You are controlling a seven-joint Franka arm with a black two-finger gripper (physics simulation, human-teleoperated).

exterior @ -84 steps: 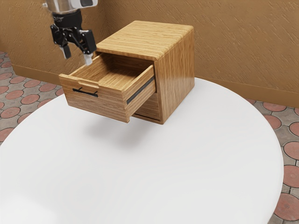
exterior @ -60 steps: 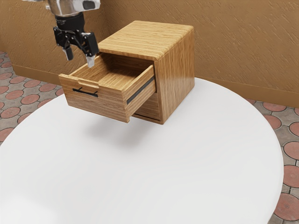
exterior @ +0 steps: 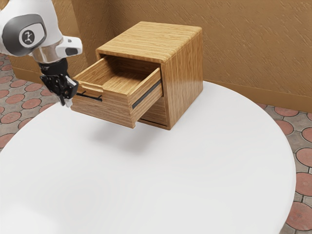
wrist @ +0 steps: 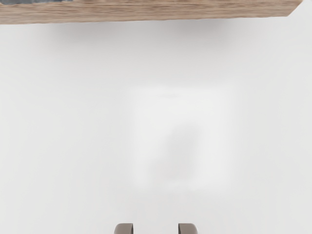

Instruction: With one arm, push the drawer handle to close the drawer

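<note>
In the exterior view the gripper (exterior: 65, 102) is low at the drawer front's left end, outside the drawer; whether it touches the wood I cannot tell. The wooden drawer (exterior: 109, 111) stands well out of its cabinet (exterior: 184, 78), with a dark bar handle (exterior: 92, 97) on its front. In the wrist view two fingertips stand apart with nothing between them, so the gripper (wrist: 156, 228) is open. That view also has the drawer's front (wrist: 161, 11) and a dark piece of the handle (wrist: 36, 1) at its edge.
A round white table (exterior: 161, 180) carries the cabinet. A lower drawer front (exterior: 155, 111) sits beneath the pulled-out one. Textured brown walls (exterior: 253, 44) rise behind, and tiled floor (exterior: 303, 184) surrounds the table.
My hand has moved down and toward the exterior view's left, from above the drawer to outside its front, and has turned. The drawer has not moved.
</note>
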